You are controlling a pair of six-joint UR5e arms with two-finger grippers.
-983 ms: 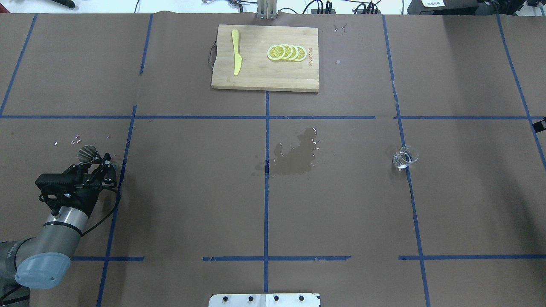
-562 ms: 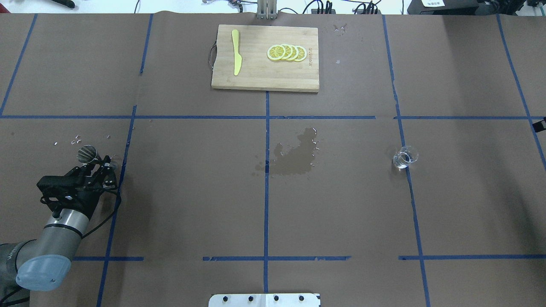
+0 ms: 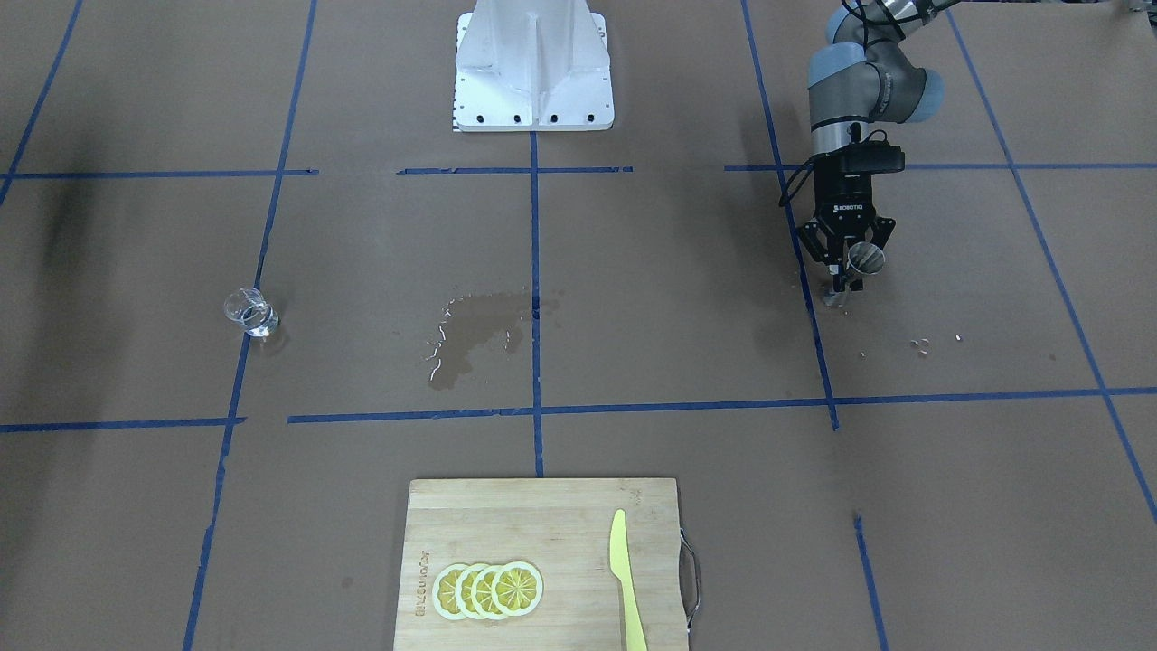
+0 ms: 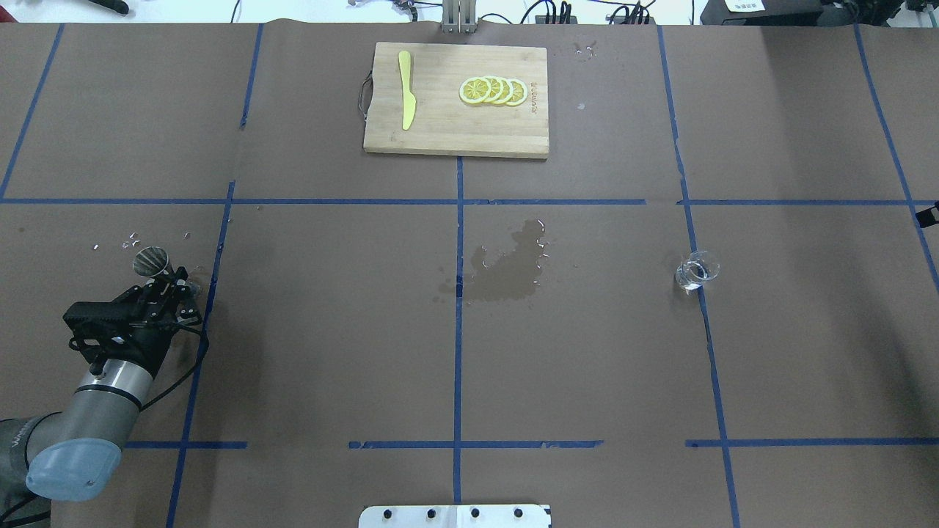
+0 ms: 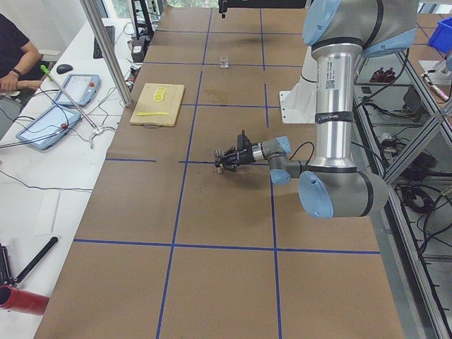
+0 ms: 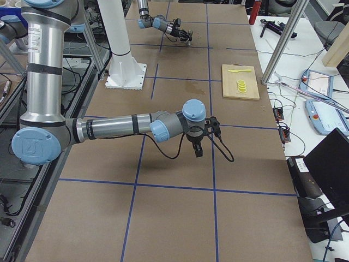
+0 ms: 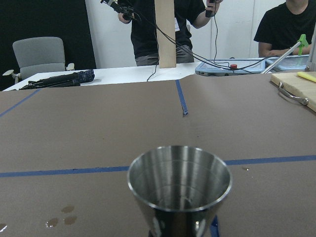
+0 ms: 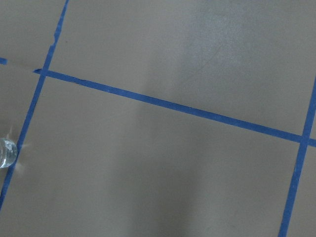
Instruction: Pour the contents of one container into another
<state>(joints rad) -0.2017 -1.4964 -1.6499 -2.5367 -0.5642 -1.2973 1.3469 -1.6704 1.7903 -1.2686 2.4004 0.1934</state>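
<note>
My left gripper is shut on the waist of the shiny steel jigger at the table's left side, holding it just above the surface. The jigger leans with its mouth toward the table's far side. It fills the lower middle of the left wrist view, and the jigger looks empty inside. The clear glass tumbler stands upright on a blue tape line at the right, with a little liquid in it. The tumbler also shows at the right wrist view's left edge. My right gripper hangs over the table, open.
A wooden cutting board with lemon slices and a yellow knife lies at the far middle. A wet patch darkens the table's centre. Droplets lie beyond the jigger. The robot's base stands at the near edge.
The left gripper with the jigger has shifted slightly, the wrist drawing back a little and the jigger's mouth edging farther away. The tumbler has not moved.
</note>
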